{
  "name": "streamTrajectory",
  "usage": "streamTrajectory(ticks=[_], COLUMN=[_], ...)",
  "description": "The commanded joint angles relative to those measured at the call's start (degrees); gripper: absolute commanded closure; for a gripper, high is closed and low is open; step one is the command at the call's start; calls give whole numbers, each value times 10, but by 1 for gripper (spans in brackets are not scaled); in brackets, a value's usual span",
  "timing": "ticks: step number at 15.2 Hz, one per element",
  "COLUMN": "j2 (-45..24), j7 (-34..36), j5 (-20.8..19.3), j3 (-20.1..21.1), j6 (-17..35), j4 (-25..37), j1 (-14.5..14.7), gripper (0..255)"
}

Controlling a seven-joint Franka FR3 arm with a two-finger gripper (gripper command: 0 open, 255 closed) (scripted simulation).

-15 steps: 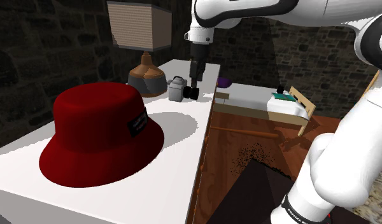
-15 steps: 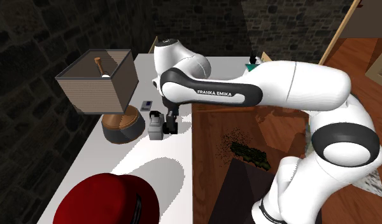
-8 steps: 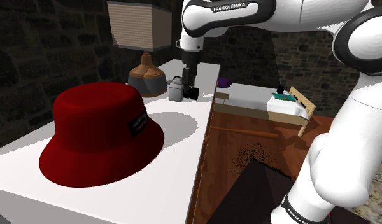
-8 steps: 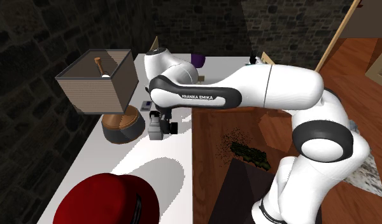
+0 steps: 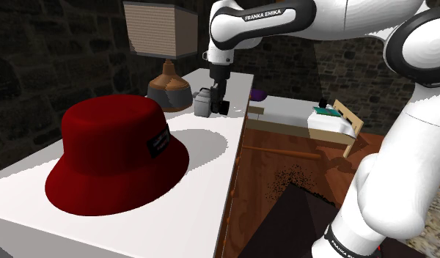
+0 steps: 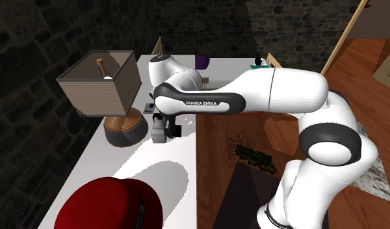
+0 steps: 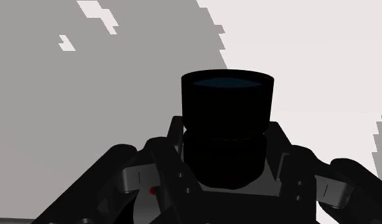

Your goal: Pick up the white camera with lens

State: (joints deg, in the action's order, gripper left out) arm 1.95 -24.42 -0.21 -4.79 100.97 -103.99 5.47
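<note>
So the arm's pincer (image 5: 218, 94) is coming right down onto the grey camera (image 5: 204, 104), which is sitting on the white worktop (image 5: 211, 150) just beside the lamp (image 5: 168, 82), well apart from the big red hat (image 5: 112, 154). In the wrist view the pincer is standing apart, straddling the camera's black lens (image 7: 228, 108), which is sticking out between.

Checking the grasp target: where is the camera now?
Shoulder view, upper middle: the camera sits on the white table, just right of the lamp base, under the gripper.
</note>
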Motion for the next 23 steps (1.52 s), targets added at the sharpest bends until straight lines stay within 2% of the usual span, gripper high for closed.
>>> streamTrajectory(ticks=[1,6,21,23], j2=[0,0,-15,-16], j7=[0,0,-1,-1], j5=[0,0,1,1], j3=[0,0,0,0], j6=[0,1,-118,-120], j4=[0,-1,133,135], j1=[0,0,0,0], gripper=[255,255,255,255])
